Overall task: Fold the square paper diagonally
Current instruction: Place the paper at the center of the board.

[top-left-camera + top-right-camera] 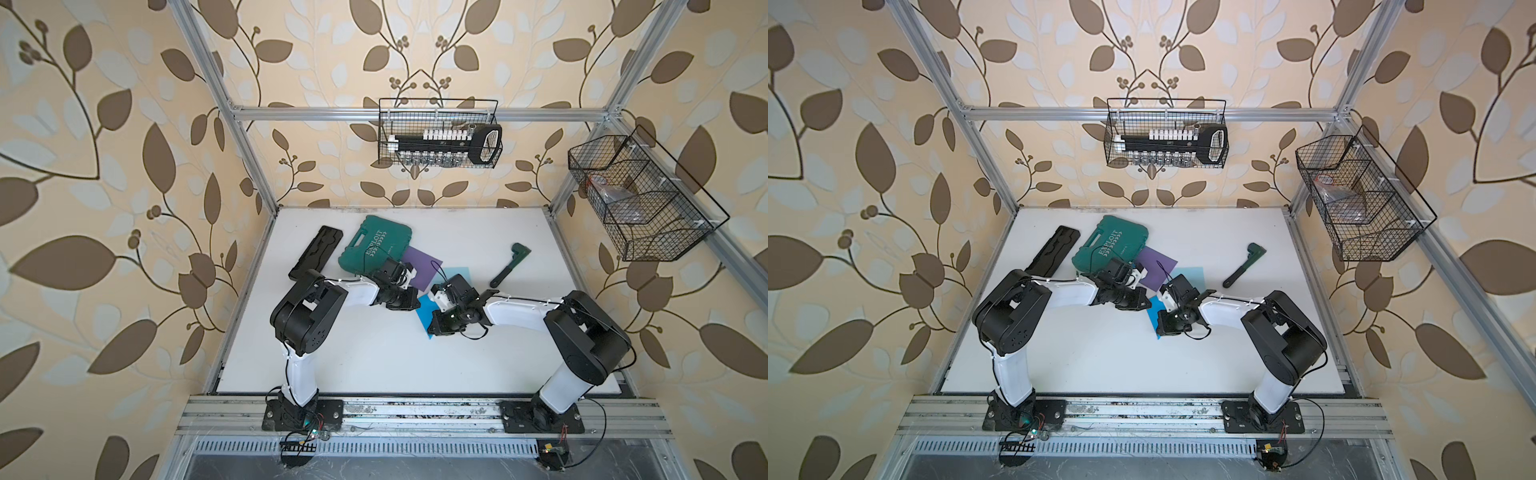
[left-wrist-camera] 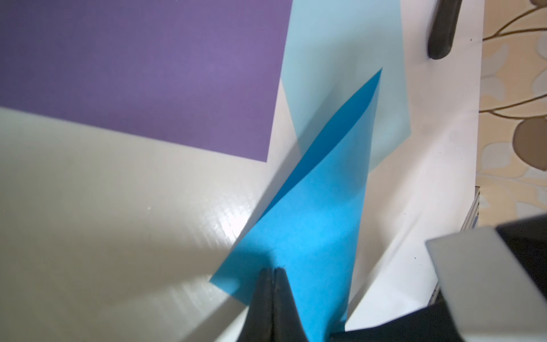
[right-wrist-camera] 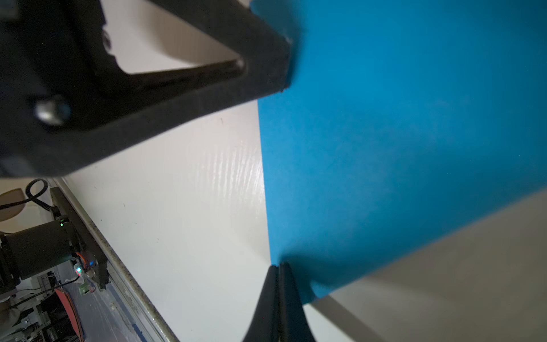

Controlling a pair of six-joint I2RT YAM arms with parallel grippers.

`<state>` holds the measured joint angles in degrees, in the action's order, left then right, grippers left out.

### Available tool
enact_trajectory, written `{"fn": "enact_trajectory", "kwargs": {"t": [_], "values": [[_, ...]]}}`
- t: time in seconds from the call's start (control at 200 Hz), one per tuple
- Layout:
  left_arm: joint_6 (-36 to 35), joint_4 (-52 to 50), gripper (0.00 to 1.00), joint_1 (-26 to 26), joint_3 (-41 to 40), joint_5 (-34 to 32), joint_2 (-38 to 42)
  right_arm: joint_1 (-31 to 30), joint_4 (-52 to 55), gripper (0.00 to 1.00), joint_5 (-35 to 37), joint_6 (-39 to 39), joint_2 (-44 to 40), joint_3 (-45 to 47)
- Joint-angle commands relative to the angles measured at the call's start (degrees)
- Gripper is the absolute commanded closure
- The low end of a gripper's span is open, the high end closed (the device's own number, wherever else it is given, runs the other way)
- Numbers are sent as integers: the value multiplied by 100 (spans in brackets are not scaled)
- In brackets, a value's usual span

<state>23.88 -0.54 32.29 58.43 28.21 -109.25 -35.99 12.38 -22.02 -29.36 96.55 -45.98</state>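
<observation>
The square paper [image 2: 310, 222] is bright blue and lies mid-table, between the two arms in both top views [image 1: 424, 312] [image 1: 1154, 309]. One flap of it arches up, with a shadowed hollow beneath. My left gripper [image 2: 273, 269] is shut, and its tips rest on the paper near one edge [image 1: 417, 306]. My right gripper [image 3: 279, 265] is shut too, its tips at a corner of the paper [image 1: 432, 331], which seems pinched between the jaws. A left finger [image 3: 266, 59] shows in the right wrist view, touching the paper's edge. A pale blue sheet [image 2: 340, 59] adjoins the paper; whether it is the same sheet is unclear.
A purple paper [image 1: 420, 266] lies just behind the blue one. A green tool case [image 1: 376, 249] and a black tray [image 1: 316, 257] sit at the back left. A green-headed wrench [image 1: 509, 266] lies at the right. Wire baskets [image 1: 440, 133] [image 1: 636, 199] hang on the walls.
</observation>
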Motion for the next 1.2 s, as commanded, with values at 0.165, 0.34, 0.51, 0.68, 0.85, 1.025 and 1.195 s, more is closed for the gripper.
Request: {"fn": "enact_trajectory", "kwargs": {"t": [0.165, 0.34, 0.51, 0.68, 0.85, 1.025, 1.195], "values": [[-181, -622, 100, -6, -34, -535, -246, -27, 668, 100, 405, -95, -79, 417], [-192, -649, 100, -4, -29, -553, -251, -26, 669, 100, 357, -102, -36, 415], [-201, -624, 100, -4, -34, -519, -254, 23, 589, 100, 273, -54, -289, 313], [-221, -608, 100, 1, -51, -509, -223, 202, 858, 100, 316, 53, -761, -283], [-235, -572, 100, 4, -76, -492, -131, 429, 1228, 100, 339, 418, -588, -959], [-334, -526, 100, 1, -87, -385, 33, 460, 1516, 100, 313, 959, 0, -1457], [-411, -527, 100, 1, -77, -360, 217, 490, 1518, 100, 277, 1075, 471, -1689]]}}
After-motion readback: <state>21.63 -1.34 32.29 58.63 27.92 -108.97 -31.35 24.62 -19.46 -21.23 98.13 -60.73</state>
